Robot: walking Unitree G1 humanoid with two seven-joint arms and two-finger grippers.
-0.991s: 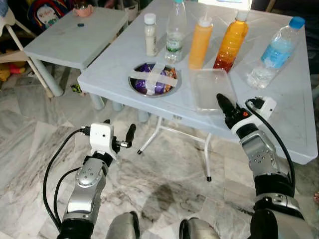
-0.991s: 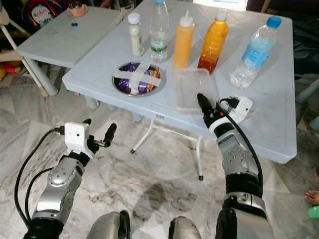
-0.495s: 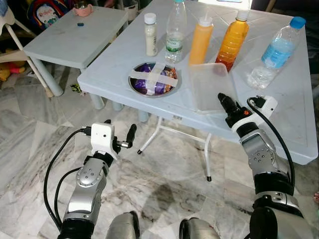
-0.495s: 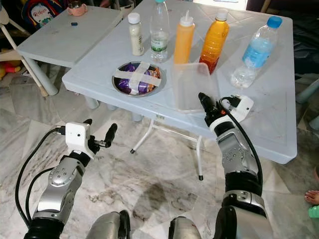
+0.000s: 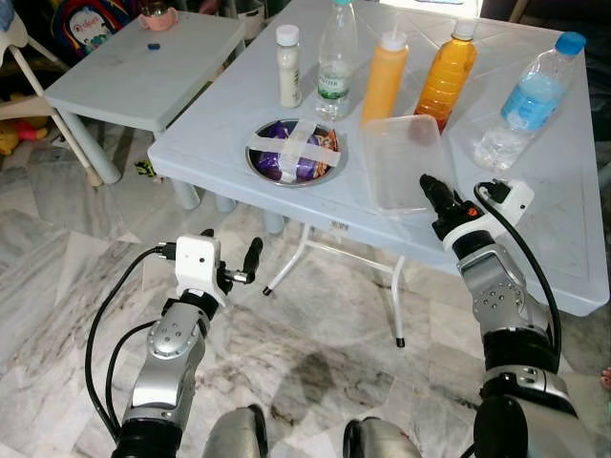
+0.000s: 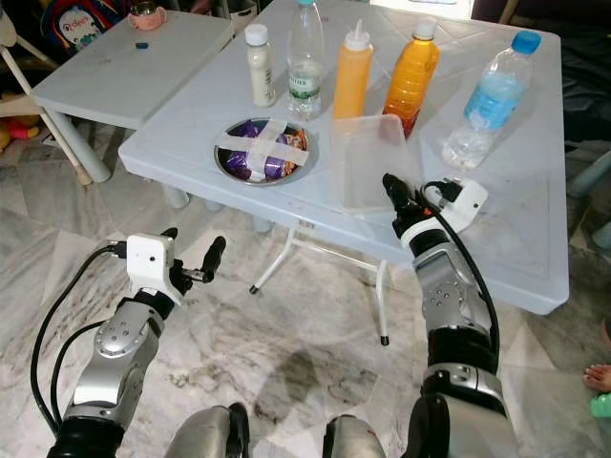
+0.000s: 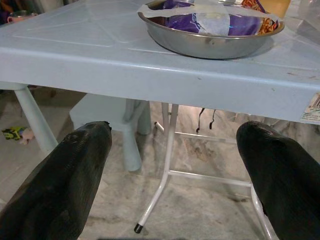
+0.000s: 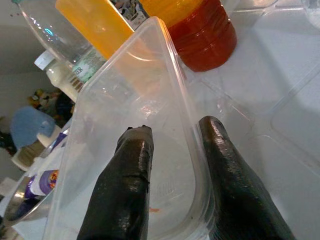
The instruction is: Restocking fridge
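A clear plastic container [image 5: 401, 162] is tilted up off the pale blue table [image 5: 220, 124], its near rim held by my right gripper [image 5: 431, 188]. In the right wrist view the two black fingers [image 8: 125, 185] pinch the container's wall [image 8: 130, 100], one inside and one outside. My left gripper [image 5: 229, 250] hangs open below the table's front edge, with nothing between its fingers [image 7: 65, 175]. A steel bowl [image 5: 296, 151] of purple packets, taped across, sits left of the container.
Along the table's back stand a small white bottle [image 5: 288, 67], a water bottle [image 5: 336, 62], an orange squeeze bottle [image 5: 384, 81], an orange juice bottle [image 5: 444, 81] and a blue-capped water bottle [image 5: 523, 100]. A lower table [image 5: 143, 76] stands at the left. Marble floor lies below.
The container lay flat on the table; its far end has now risen and it tilts up in my right gripper, which moved slightly forward. The left arm has not moved.
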